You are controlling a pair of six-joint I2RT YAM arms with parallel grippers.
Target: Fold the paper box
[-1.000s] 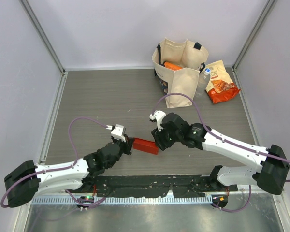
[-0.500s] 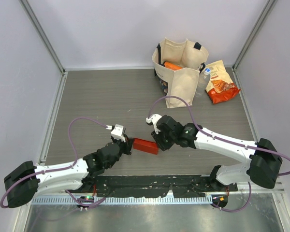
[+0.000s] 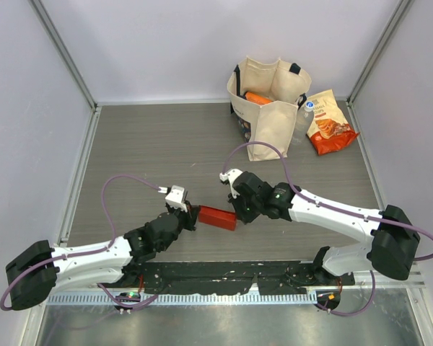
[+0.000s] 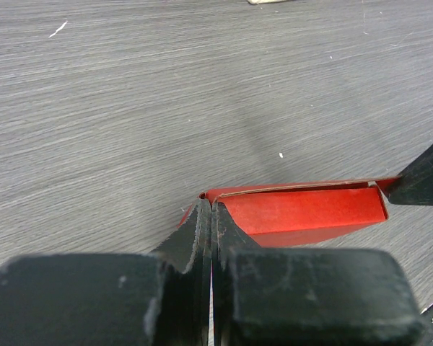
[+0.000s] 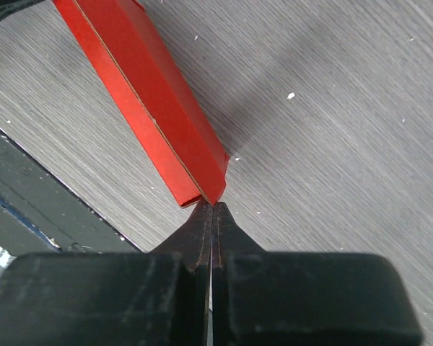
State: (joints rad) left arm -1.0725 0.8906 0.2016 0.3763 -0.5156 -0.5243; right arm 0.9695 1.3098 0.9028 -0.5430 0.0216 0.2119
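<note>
The paper box (image 3: 218, 217) is a small long bright red card box lying between my two grippers near the table's front. My left gripper (image 3: 195, 215) is at its left end. In the left wrist view the jaws of the left gripper (image 4: 208, 209) are shut on the end edge of the box (image 4: 303, 213), with red card showing on both sides of the fingers. My right gripper (image 3: 235, 213) is at the right end. In the right wrist view the right gripper (image 5: 213, 207) is shut, its tips pinching the near corner of the box (image 5: 151, 108).
A beige tote bag (image 3: 270, 115) stands at the back right with an orange item (image 3: 257, 97) inside. An orange-red snack bag (image 3: 330, 122) lies to its right. A black strip (image 3: 224, 272) runs along the near edge, close below the box. Metal rails border both sides.
My right gripper has shifted slightly left to the box's right end and its jaws have closed. The left gripper and the box have stayed put.
</note>
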